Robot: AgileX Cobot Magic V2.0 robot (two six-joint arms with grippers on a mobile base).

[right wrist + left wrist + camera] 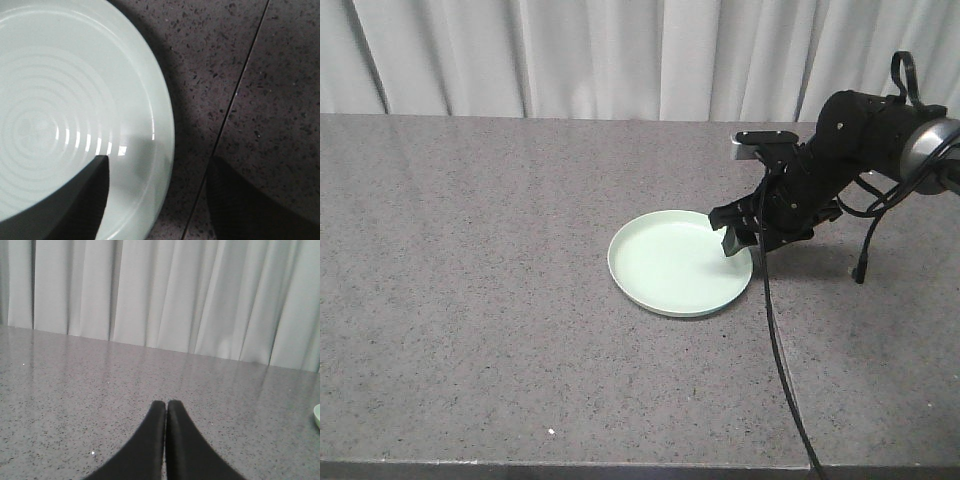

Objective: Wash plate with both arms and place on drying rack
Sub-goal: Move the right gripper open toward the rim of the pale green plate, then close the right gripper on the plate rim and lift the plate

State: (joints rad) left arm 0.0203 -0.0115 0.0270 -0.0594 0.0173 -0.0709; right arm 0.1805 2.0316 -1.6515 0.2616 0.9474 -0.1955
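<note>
Plate lies flat on the grey speckled counter. The right gripper sits at the plate's right edge with its fingers apart. One finger is over the plate's inside, the other over the counter just outside the plate, and the rim runs between them. The left gripper, fingers pressed together, holds nothing well left of the plate.

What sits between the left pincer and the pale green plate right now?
Nothing: in the left wrist view only bare grey speckled countertop separates the shut left pincer from the round pale mint-green plate.
</note>
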